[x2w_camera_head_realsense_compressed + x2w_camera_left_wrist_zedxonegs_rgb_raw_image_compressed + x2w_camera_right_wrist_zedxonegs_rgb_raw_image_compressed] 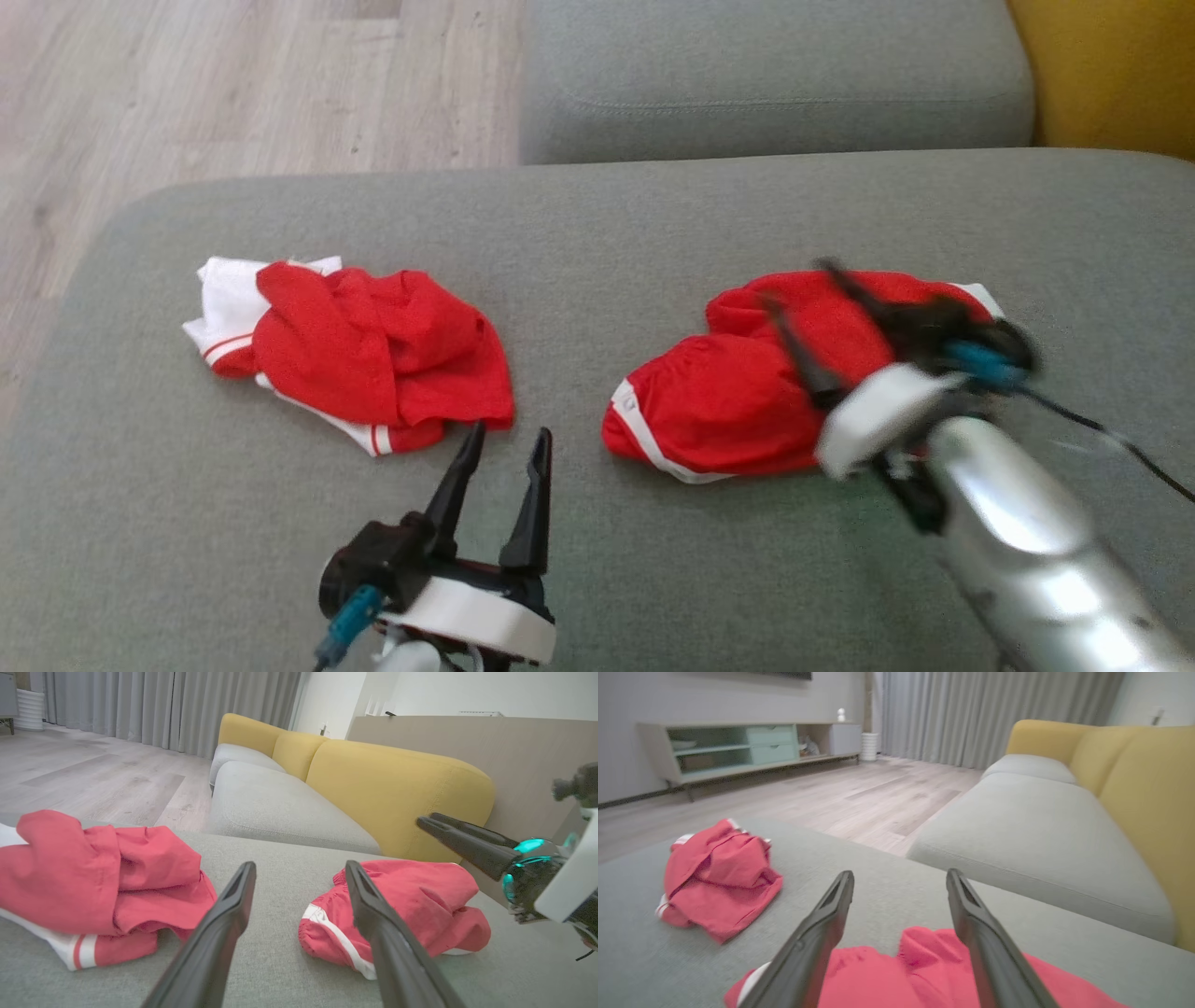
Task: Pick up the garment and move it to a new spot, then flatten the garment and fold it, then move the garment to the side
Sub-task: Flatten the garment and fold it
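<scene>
Red shorts [728,411] lie bunched on the grey cushion [597,233] under the open, empty right gripper [798,285]; flattening, folding and setting aside appear pending, left gripper [510,432] open too.

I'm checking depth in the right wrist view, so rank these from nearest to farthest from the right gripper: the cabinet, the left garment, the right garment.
From the right gripper:
1. The right garment, directly beneath it.
2. The left garment, off to that view's left.
3. The cabinet, far back at the upper left.
</scene>
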{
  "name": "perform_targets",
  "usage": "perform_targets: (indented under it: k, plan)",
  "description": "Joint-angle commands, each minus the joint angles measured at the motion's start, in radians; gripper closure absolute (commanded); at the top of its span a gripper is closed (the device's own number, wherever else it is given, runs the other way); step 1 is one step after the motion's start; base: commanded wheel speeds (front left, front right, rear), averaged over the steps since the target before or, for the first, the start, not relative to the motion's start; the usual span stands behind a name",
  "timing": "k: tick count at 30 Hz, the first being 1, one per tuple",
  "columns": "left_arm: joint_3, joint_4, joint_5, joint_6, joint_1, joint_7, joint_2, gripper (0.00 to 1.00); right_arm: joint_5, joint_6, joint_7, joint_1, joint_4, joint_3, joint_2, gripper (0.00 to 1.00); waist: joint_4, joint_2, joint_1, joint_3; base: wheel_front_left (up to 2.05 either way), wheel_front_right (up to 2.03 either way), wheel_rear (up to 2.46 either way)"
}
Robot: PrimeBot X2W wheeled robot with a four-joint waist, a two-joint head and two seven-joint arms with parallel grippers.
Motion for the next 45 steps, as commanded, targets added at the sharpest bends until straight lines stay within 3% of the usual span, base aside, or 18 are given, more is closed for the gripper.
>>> perform_targets:
  k: [1,3,5,9,13,23,33,43,45]
  plan:
    - [0.046,-0.042,0.003,-0.003,-0.027,-0.010,-0.004,0.00,-0.022,-0.001,-0.011,0.059,-0.071,-0.099,-0.015,0.00,-0.013,0.0000,0.0001,-0.010,0.00,0.00,0.00]
    - [0.050,-0.045,0.003,-0.003,-0.026,-0.010,-0.004,0.00,-0.036,-0.001,-0.011,0.090,-0.097,-0.159,-0.019,0.00,-0.018,0.0000,0.0001,-0.013,0.00,0.00,0.00]
    - [0.056,-0.049,0.004,-0.002,-0.025,-0.010,-0.004,0.00,-0.067,-0.001,-0.011,0.157,-0.149,-0.284,-0.013,0.00,-0.027,0.0000,0.0001,-0.014,0.00,0.00,0.00]
    - [0.062,-0.055,0.006,-0.001,-0.028,-0.010,-0.004,0.00,-0.134,-0.001,-0.011,0.300,-0.250,-0.497,0.045,0.00,-0.046,0.0000,0.0001,-0.012,0.00,0.00,0.00]
    - [0.071,-0.051,0.010,-0.001,-0.028,-0.010,-0.004,0.00,-0.174,-0.001,-0.011,0.424,-0.326,-0.609,0.108,0.00,-0.066,0.0000,0.0001,-0.004,0.00,0.00,0.00]
    - [0.065,-0.042,0.012,-0.005,-0.046,-0.010,-0.004,0.00,-0.199,-0.001,-0.004,0.487,-0.378,-0.638,0.140,0.00,-0.070,0.0000,0.0001,0.033,0.00,0.00,0.00]
    - [0.050,-0.033,0.015,-0.001,-0.067,-0.010,-0.004,0.00,-0.275,-0.001,0.091,0.399,-0.205,-0.681,0.140,0.00,-0.017,0.0000,0.0001,0.079,0.00,0.00,0.00]
    - [0.043,-0.024,0.022,-0.004,-0.097,-0.010,-0.004,0.00,-0.409,-0.001,0.086,0.277,-0.051,-0.732,0.140,0.00,0.012,0.0000,0.0001,0.111,0.00,0.00,0.00]
    - [0.044,-0.024,0.021,-0.001,-0.098,-0.010,-0.004,0.00,-0.411,-0.001,0.081,0.263,-0.027,-0.727,0.140,1.00,0.010,0.0000,0.0001,0.111,0.00,0.00,0.00]
